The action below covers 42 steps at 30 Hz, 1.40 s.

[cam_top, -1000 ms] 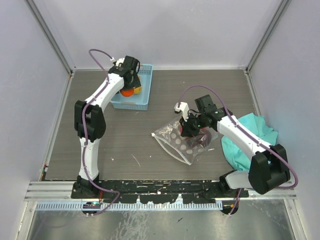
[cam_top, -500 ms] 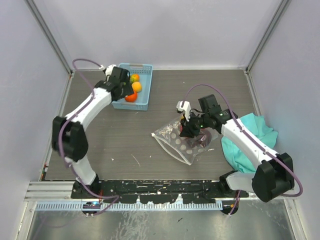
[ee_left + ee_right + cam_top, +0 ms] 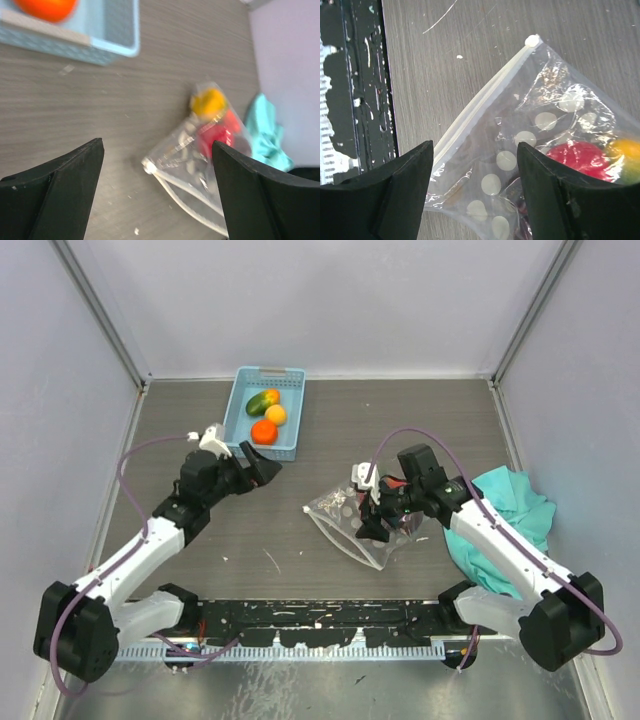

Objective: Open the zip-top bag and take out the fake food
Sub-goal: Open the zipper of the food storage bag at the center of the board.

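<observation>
The clear zip-top bag (image 3: 343, 517) with white dots lies flat on the table, right of centre. In the right wrist view the zip-top bag (image 3: 520, 150) shows its zip strip (image 3: 485, 102) towards the table's near edge. A red piece (image 3: 577, 157) and a yellow piece (image 3: 622, 149) of fake food sit inside it. My right gripper (image 3: 368, 523) hangs open just above the bag, holding nothing, and the bag shows under that right gripper (image 3: 474, 150). My left gripper (image 3: 265, 468) is open and empty, left of the bag. The bag (image 3: 200, 150) lies ahead of that left gripper (image 3: 157, 147).
A light blue basket (image 3: 243, 430) at the back holds a green (image 3: 262, 402), a yellow (image 3: 276, 414) and an orange fruit (image 3: 263, 432). A teal cloth (image 3: 505, 510) lies bunched at the right, beside the right arm. The black rail (image 3: 320, 612) runs along the near edge.
My left arm swung back from the basket towards the table's middle, leaving the fruit in the basket. My right gripper went from shut to open above the bag.
</observation>
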Available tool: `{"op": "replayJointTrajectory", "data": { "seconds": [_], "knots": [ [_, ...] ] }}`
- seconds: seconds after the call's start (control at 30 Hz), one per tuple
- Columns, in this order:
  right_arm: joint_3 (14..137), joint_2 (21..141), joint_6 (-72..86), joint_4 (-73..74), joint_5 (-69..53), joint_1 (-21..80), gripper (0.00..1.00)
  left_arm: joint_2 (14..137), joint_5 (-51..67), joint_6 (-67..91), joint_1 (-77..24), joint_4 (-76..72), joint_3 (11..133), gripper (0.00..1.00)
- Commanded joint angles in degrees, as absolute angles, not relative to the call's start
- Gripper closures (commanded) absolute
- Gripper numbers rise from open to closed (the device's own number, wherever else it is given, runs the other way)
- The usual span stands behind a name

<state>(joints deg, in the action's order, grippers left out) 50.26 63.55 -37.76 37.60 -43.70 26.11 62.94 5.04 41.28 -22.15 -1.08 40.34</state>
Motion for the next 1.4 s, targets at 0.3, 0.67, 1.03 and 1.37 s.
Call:
{"op": "replayJointTrajectory", "data": {
  "seconds": [0.3, 0.67, 1.03, 1.37],
  "knots": [
    [49.8, 69.4, -35.3, 30.2, -17.1, 44.9, 0.25, 49.4, 7.7, 50.6, -36.9, -21.3, 20.4, 0.18],
    [50.7, 73.3, -32.9, 29.5, -8.4, 49.2, 0.55, 56.7, 0.9, 53.4, -47.9, -35.3, 13.8, 0.3],
    [51.6, 69.3, -29.1, 27.9, -9.7, 48.7, 0.99, 68.7, -0.9, 48.1, -54.9, -45.3, 18.5, 0.44],
    [52.0, 65.0, -24.9, 27.1, -18.5, 44.0, 0.99, 84.1, 2.6, 47.7, -55.2, -55.6, 24.9, 0.51]
  ]
}}
